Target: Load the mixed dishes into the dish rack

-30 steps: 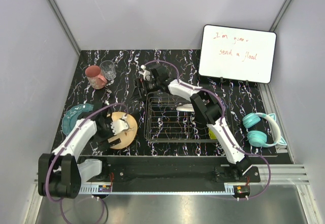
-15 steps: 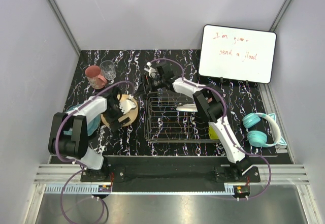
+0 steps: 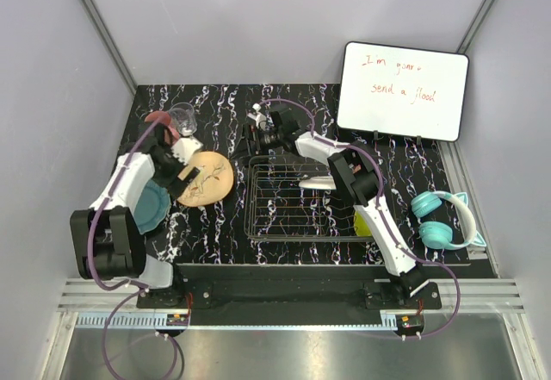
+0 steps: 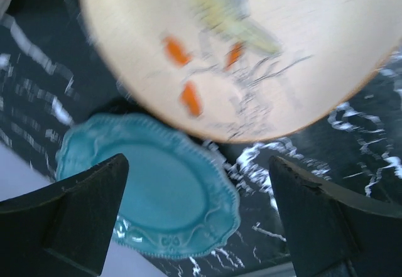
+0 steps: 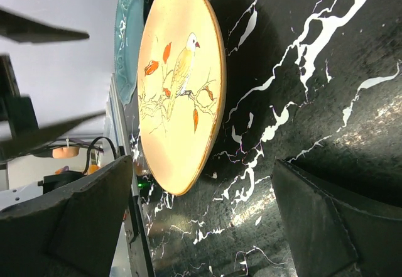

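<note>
Left gripper (image 4: pixel 198 159) has its jaws wide apart, the peach bird-pattern plate (image 3: pixel 207 178) just past its fingertips, left of centre, beside the dish rack (image 3: pixel 251 212). Right gripper (image 5: pixel 202 161) gapes too, gripping nothing.

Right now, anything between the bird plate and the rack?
Nothing visible on the bare strip between the peach bird-pattern plate and the left side of the dish rack. The right tool hangs open beside the rack's far-left corner; a white plate already lies inside.
</note>
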Available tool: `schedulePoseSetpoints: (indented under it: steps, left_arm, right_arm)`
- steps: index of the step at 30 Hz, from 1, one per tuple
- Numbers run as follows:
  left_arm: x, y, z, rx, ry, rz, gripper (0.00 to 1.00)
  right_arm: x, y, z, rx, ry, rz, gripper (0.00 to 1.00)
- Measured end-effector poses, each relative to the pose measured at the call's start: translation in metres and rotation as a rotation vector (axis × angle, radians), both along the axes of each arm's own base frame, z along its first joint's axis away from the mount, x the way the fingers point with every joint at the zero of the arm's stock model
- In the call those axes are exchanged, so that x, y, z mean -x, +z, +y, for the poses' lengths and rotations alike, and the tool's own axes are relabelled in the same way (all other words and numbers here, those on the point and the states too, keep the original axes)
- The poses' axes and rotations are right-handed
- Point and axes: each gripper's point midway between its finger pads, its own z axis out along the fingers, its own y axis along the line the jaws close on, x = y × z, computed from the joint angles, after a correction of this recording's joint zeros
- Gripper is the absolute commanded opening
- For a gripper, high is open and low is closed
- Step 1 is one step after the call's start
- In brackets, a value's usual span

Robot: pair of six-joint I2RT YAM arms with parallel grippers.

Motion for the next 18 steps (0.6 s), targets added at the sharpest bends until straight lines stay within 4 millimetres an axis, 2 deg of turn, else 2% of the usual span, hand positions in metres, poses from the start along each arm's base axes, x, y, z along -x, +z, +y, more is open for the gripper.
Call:
schedulePoseSetpoints:
  steps: [3,7,12,18]
  left_arm:
    - [0.000,-0.002,0.031,0.020,0.126,0.021,0.99]
    - [0.001,-0.022,0.051,0.053,0.228,0.099,0.99]
    - [-0.003,-0.048,0.042,0.121,0.257,0.204,0.99]
    - [-0.034,-0.047,0.032,0.175,0.255,0.190,0.99]
  right_arm:
    - [0.000,0.000,0.000,0.000,-0.002,0.005,0.98]
    - [0.000,0.000,0.000,0.000,-0.003,0.005,0.98]
    - [0.000,-0.001,-0.001,-0.002,-0.003,0.003,0.98]
    - [0.000,-0.002,-0.003,-0.015,0.005,-0.002,0.98]
